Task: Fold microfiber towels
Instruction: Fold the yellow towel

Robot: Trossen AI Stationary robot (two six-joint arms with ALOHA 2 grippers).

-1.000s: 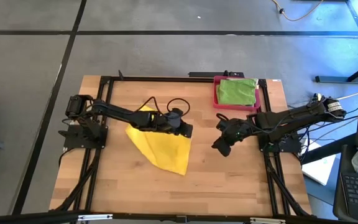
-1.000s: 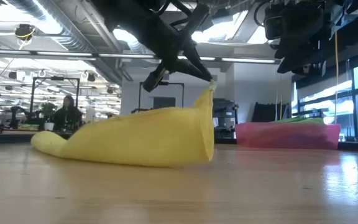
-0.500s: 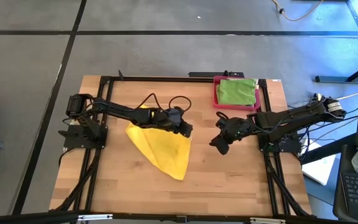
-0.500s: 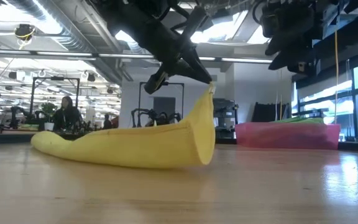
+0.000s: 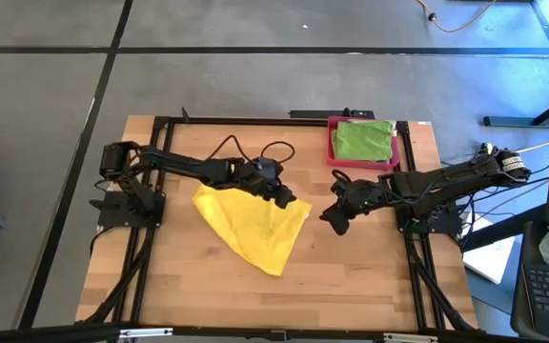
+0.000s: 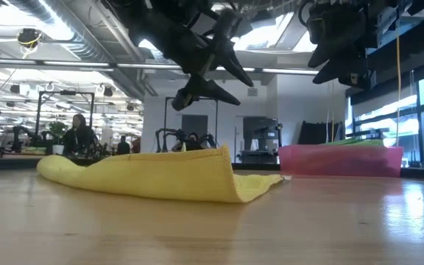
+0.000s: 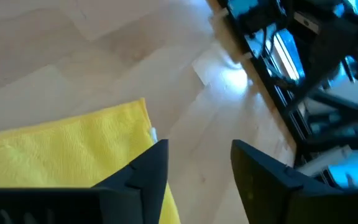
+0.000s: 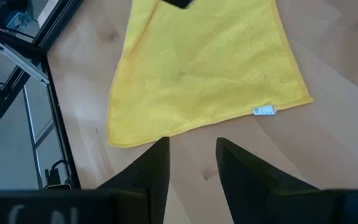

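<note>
A yellow microfiber towel (image 5: 251,224) lies on the wooden table, its corner with a white label (image 8: 264,111) pointing toward the right arm. My left gripper (image 5: 292,198) hangs open just above that corner (image 7: 152,134) and touches nothing. In the low view its fingers (image 6: 230,99) stand clear above the cloth (image 6: 160,173). My right gripper (image 5: 330,219) waits open to the right of the towel, with nothing between its fingers (image 8: 151,168). A green towel (image 5: 363,140) lies folded in the pink tray (image 5: 333,143).
The pink tray (image 6: 341,160) stands at the far right of the table, behind my right arm. Black frame rails (image 5: 146,248) run along the table's left and right sides. Bare wood lies in front of the towel, toward the near edge.
My left gripper has opened and let go of the yellow towel's corner, after holding it nearly still. The raised corner has fallen onto the table and the cloth now lies low and spread toward the right arm.
</note>
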